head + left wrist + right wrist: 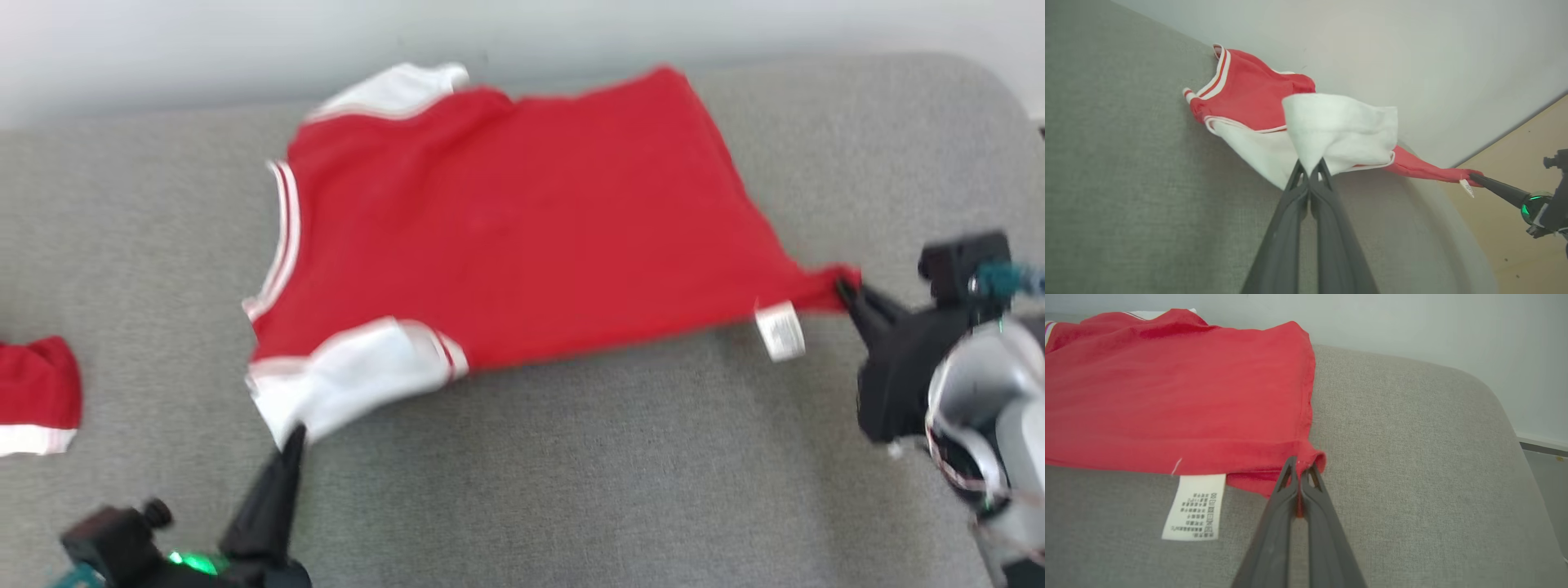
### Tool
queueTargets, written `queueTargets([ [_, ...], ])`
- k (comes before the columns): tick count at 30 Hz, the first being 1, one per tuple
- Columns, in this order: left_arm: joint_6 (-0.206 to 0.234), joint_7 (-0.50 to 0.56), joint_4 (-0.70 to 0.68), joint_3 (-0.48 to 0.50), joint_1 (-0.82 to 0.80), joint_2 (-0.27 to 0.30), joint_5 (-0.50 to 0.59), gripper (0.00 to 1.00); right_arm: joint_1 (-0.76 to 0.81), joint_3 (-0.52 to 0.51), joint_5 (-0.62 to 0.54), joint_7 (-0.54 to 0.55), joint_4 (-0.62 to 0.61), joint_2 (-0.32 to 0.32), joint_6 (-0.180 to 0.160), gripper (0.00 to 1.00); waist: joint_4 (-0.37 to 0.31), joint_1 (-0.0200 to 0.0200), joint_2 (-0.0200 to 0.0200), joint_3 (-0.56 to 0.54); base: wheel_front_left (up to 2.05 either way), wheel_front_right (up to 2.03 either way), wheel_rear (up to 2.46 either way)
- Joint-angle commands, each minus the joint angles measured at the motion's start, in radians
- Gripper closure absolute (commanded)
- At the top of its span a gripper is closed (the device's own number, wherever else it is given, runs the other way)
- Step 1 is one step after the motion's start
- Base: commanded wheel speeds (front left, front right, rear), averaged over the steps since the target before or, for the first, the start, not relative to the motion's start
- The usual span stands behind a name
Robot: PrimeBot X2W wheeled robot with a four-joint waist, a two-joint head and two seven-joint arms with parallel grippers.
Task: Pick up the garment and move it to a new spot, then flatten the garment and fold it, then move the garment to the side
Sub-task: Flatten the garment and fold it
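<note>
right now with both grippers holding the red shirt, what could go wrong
1. The left gripper pinches only the tip of the white sleeve and the right gripper only a hem corner; pulling the red shirt tauter could slip either grip.
2. The far sleeve lies at the back edge of the grey surface; moving that way could bunch it against the wall.

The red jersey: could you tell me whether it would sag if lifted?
Likely floppy: the red jersey drapes between the left claw and right claw. Probably light: small pinches on its white sleeve and hem corner hold it.
</note>
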Motion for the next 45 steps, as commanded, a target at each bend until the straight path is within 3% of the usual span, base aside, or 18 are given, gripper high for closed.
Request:
queueTargets([
  [1,0.007,0.006,0.009,-0.015,0.032,-0.003,0.003,1.00,0.052,-0.019,-0.011,0.033,-0.031,0.001,-0.002,1.00,0.025,0.0003,0.0003,-0.055,0.00,0.00,0.00],
  [8,0.032,0.047,0.053,-0.066,0.114,0.004,-0.001,1.00,0.246,-0.046,-0.066,0.197,-0.155,0.008,-0.002,1.00,0.020,0.0003,0.0003,-0.079,0.00,0.00,0.00],
  [24,0.101,0.200,0.051,-0.100,0.267,0.079,-0.091,1.00,0.474,-0.147,-0.111,0.454,-0.366,0.048,-0.002,1.00,0.009,0.0003,0.0003,-0.084,0.00,0.00,0.00],
  [29,0.097,0.173,0.024,-0.082,0.257,0.077,-0.089,1.00,0.477,-0.158,-0.113,0.422,-0.405,0.064,-0.002,1.00,0.012,0.0003,0.0003,-0.079,0.00,0.00,0.00],
  [36,0.047,0.133,-0.037,-0.033,0.145,0.091,-0.064,1.00,0.382,-0.148,-0.122,0.297,-0.416,0.064,-0.002,1.00,0.014,0.0003,0.0003,-0.072,0.00,0.00,0.00],
  [45,0.025,0.234,-0.063,0.038,-0.307,0.164,0.033,1.00,-0.044,-0.008,-0.086,0.163,-0.320,-0.037,-0.002,1.00,-0.028,0.0003,0.0003,-0.012,0.00,0.00,0.00],
])
